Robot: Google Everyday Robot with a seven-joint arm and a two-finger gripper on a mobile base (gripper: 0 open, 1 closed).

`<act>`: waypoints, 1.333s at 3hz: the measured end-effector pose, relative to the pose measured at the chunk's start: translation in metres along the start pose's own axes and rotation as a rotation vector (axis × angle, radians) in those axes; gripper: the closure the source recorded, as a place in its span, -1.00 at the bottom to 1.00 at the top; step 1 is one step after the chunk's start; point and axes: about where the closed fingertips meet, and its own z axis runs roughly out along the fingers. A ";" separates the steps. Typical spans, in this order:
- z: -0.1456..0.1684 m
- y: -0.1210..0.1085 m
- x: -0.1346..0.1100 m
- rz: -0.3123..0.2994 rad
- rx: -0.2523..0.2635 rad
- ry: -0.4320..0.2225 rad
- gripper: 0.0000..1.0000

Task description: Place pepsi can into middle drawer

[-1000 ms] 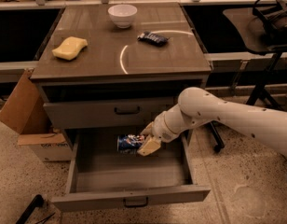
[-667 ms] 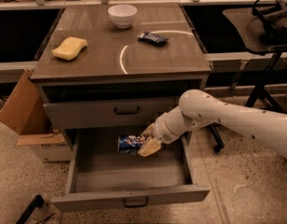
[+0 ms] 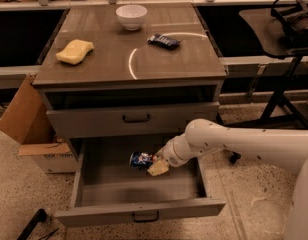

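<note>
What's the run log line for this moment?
gripper: inside open wide grey middle drawer | small blue pepsi can: in drawer, at gripper | grasp: unclear

Arm point(image 3: 244, 143): 1 thick, smooth, glossy white tubular shell, with a few small dark specks along its upper side.
Joint housing point(image 3: 200, 133): a rounded white bulge where the shell bends.
Wrist point(image 3: 175, 153): white shell narrowing in short stepped segments, with thin darker seams between them.
Gripper point(image 3: 156, 165): pale tan, blunt wedge-shaped end piece; it sits inside the wide grey box-shaped middle drawer point(image 3: 124, 186), toward the back, right of centre.
Body panel point(image 3: 301, 204): broad, curved white surface at the right edge of view.
</note>
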 end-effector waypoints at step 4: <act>0.089 -0.035 0.053 0.272 0.111 -0.036 -0.29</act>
